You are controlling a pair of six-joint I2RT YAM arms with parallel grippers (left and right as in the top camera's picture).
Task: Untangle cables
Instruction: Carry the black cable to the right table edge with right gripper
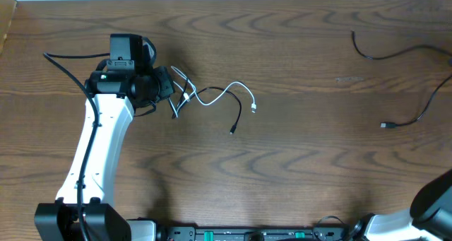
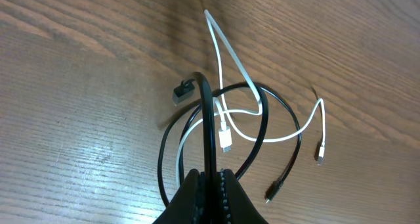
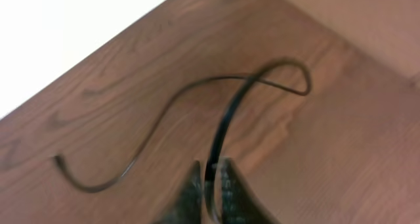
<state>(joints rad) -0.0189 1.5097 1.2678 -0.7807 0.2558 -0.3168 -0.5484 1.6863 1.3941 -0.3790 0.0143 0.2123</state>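
Clamping a thin black cord (image 2: pixel 211 138), the left fingers (image 2: pixel 198 190) are pressed together on it. Beyond them it arches up and crosses a thin white cord (image 2: pixel 211 25). This tangle lies left of the middle of the brown wooden tabletop (image 1: pixel 318 184), nearer the far edge. The right fingers (image 3: pixel 195 188) are squeezed on a second thin black cord (image 3: pixel 223 119), which snakes across the tabletop by the far right corner.

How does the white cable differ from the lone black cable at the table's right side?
The white cable is tangled with black cords at the left end effector; the lone black cable touches no other cord. The white cable lies within the overhead view; the lone black cable runs off its right edge. Both are thin, with small plugs.
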